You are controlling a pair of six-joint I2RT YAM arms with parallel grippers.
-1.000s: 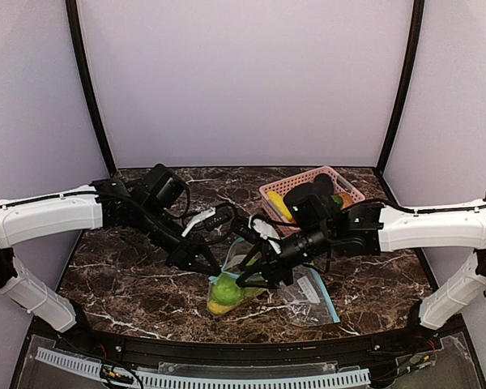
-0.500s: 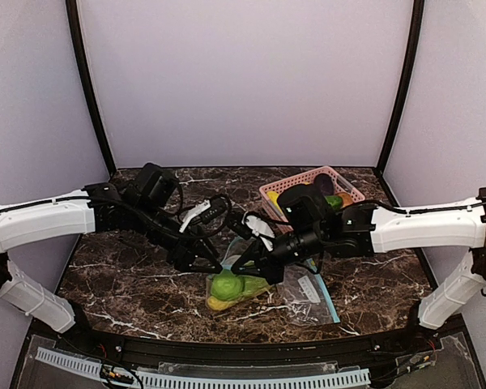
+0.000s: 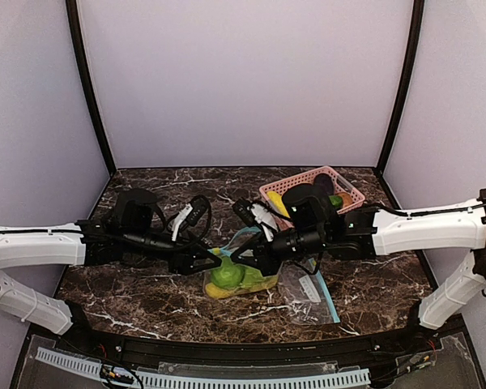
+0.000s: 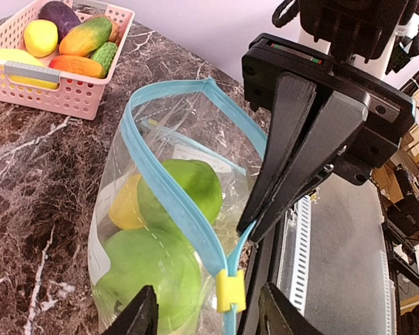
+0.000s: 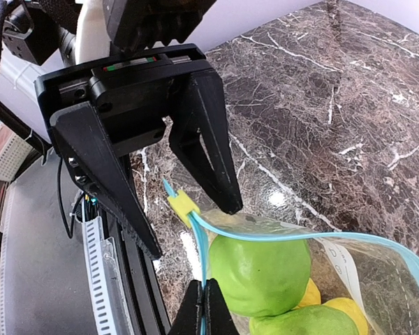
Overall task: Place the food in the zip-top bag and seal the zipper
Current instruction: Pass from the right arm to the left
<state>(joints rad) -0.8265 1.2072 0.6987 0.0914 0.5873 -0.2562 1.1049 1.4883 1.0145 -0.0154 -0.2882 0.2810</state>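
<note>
A clear zip-top bag (image 3: 236,277) with a blue zipper rim (image 4: 169,192) stands between the grippers. It holds two green fruits (image 4: 185,187) and a yellow one (image 4: 126,206). My right gripper (image 5: 204,310) is shut on the zipper rim just below the yellow slider (image 5: 184,206); in the top view it (image 3: 241,258) is at the bag's left end. My left gripper (image 4: 209,310) is open, its jaws on either side of the slider (image 4: 230,291) without touching it. More food lies in the pink basket (image 4: 70,94): yellow, purple, green and orange-red pieces.
The pink basket (image 3: 269,190) stands at the back right, behind the right arm. A second clear bag (image 3: 308,290) lies flat to the right of the filled one. The table's near edge and a white cable rail (image 3: 227,377) run just in front.
The left arm has dropped lower and stretched out flatter, its open gripper coming in beside the slider. The right gripper has shifted slightly left and back with the bag rim.
</note>
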